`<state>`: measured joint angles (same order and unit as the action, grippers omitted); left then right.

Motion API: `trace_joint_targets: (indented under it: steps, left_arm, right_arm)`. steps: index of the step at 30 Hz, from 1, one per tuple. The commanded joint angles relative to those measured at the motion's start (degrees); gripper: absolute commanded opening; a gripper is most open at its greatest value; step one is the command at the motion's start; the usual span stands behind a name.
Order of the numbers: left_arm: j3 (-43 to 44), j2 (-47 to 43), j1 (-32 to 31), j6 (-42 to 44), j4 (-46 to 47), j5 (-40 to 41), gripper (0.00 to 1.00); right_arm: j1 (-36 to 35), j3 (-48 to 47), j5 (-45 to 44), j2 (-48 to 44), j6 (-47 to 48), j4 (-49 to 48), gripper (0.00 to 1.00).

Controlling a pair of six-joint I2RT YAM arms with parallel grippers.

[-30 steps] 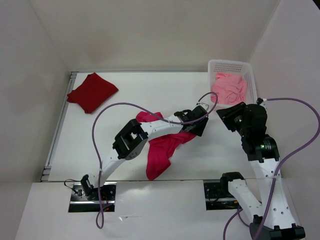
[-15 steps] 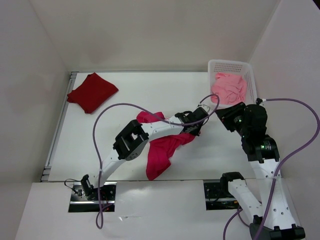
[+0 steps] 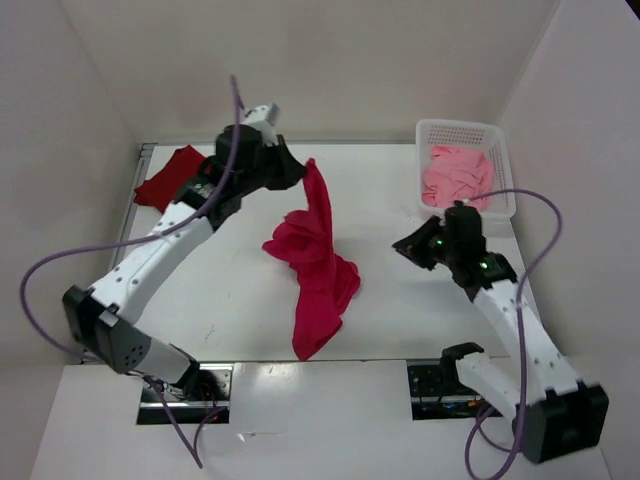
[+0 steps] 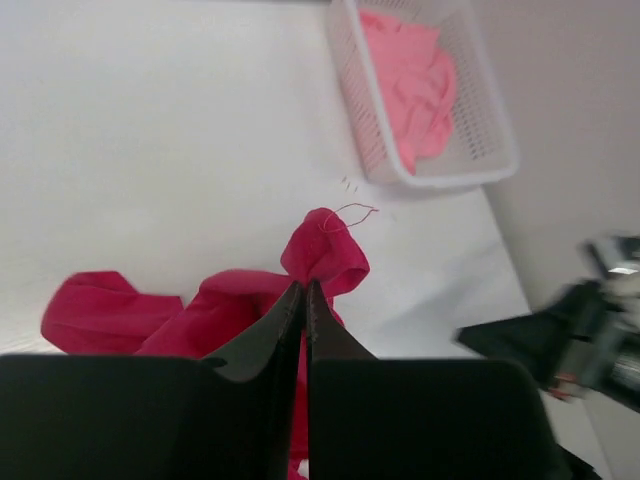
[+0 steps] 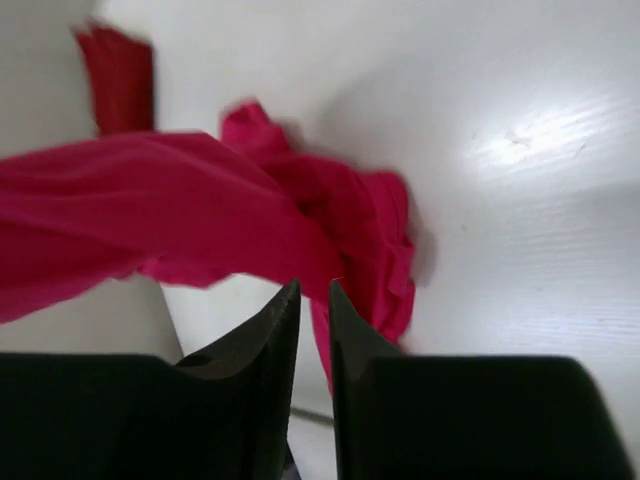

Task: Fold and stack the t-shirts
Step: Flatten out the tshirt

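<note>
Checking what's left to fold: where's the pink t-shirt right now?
In the top view, the pink t-shirt lies bunched inside the white basket at the far right corner of the table, well right of the crimson t-shirt.

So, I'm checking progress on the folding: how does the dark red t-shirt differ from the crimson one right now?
The dark red t-shirt lies flat at the far left corner of the table; the crimson t-shirt hangs bunched from the shut left gripper, its lower part on the table. The dark red one is darker, the crimson brighter. Both are outside the basket.
</note>
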<state>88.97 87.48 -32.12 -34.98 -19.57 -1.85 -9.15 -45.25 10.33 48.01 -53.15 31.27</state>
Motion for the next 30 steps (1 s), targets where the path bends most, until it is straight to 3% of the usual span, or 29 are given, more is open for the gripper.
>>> trace_joint_targets:
  steps: [1,5,6,7,8,11,13,18,26,27,28,30]
  left_arm:
    - [-6.68,-5.29,3.88,-1.05,-2.39,-6.5,0.07]
    - [-12.4,-11.27,10.93,-1.05,-3.54,-10.02,0.07]
    - [-14.16,-12.59,11.81,-1.05,-3.54,-10.02,0.07]
    - [-14.87,-13.12,12.51,-1.05,-4.06,-10.71,0.07]
    - [-15.57,-13.13,13.13,-0.53,-4.07,-10.72,0.07]
    - [-17.95,-15.32,14.71,-0.53,-4.59,-11.24,0.07]
    - [-19.18,-17.34,15.94,-0.53,-5.29,-11.25,0.07]
    - [-23.57,-20.5,21.3,0.61,-6.61,-13.44,0.06]
    - [-24.19,-22.88,23.15,1.14,-7.76,-14.06,0.06]
    - [-24.19,-23.49,23.15,1.14,-8.28,-14.84,0.06]
    - [-24.19,-23.5,23.15,1.14,-8.29,-15.46,0.06]
    - [-24.19,-24.03,23.15,0.62,-8.29,-15.47,0.05]
  right_arm:
    - [-8.76,0.17,3.57,7.7,2.69,-7.0,0.21]
    - [-19.04,-2.38,1.98,20.41,2.17,-9.9,0.21]
    - [-21.24,-2.38,0.5,22.2,1.12,-10.78,0.26]
    - [-24.83,-1.77,-0.65,23.78,0.5,-12.35,0.41]
    - [-25.82,-1.16,-2.66,25.02,-0.28,-13.15,0.47]
    - [-26.45,0.96,-5.74,26.43,-2.22,-15.18,0.63]
    - [-25.93,1.65,-10.5,27.22,-1.27,-14.66,0.66]
    - [-23.72,1.66,-9.98,33.19,-0.03,-16.66,0.66]
    - [-23.72,0.87,-10.94,39.52,-0.03,-18.08,0.64]
    - [-23.72,-0.09,-10.94,40.23,-0.03,-18.08,0.6]
    - [-23.72,-0.71,-10.94,40.84,-0.03,-18.69,0.43]
    - [-23.72,-1.5,-11.47,40.85,-0.03,-20.01,0.25]
